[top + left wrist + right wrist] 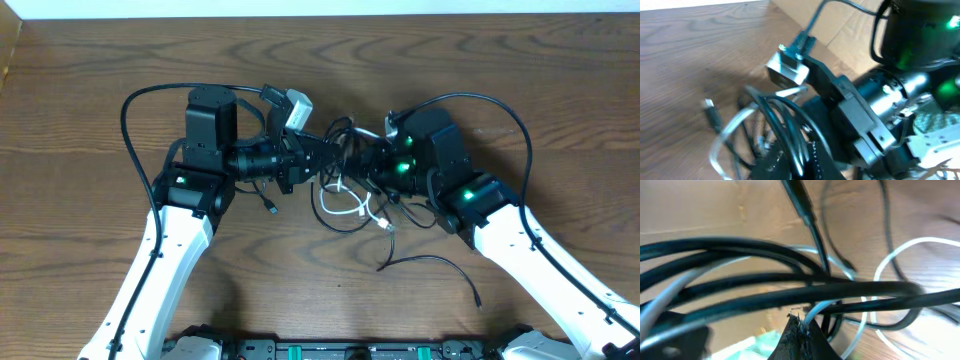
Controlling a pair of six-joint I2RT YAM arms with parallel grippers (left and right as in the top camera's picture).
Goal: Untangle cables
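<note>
Overhead: light even, moderate, diffuse; faint soft shadows on table (70,200); focus sharp, no glare. Left wrist: blurred throughout, green lamp (952,22) blooming at upper right. Right wrist: cables (790,297) too near, badly out of focus; background washed pale, right side brightest.

Both arms are reaching forward and bending in toward each other. The left arm (165,255) is turning its wrist sideways and pointing the left gripper (322,158) to the right, its jaws closed. The right arm (530,245) is angling leftward and holding the right gripper (368,160) facing the other, jaws pressed together, the two tips sitting near each other
</note>
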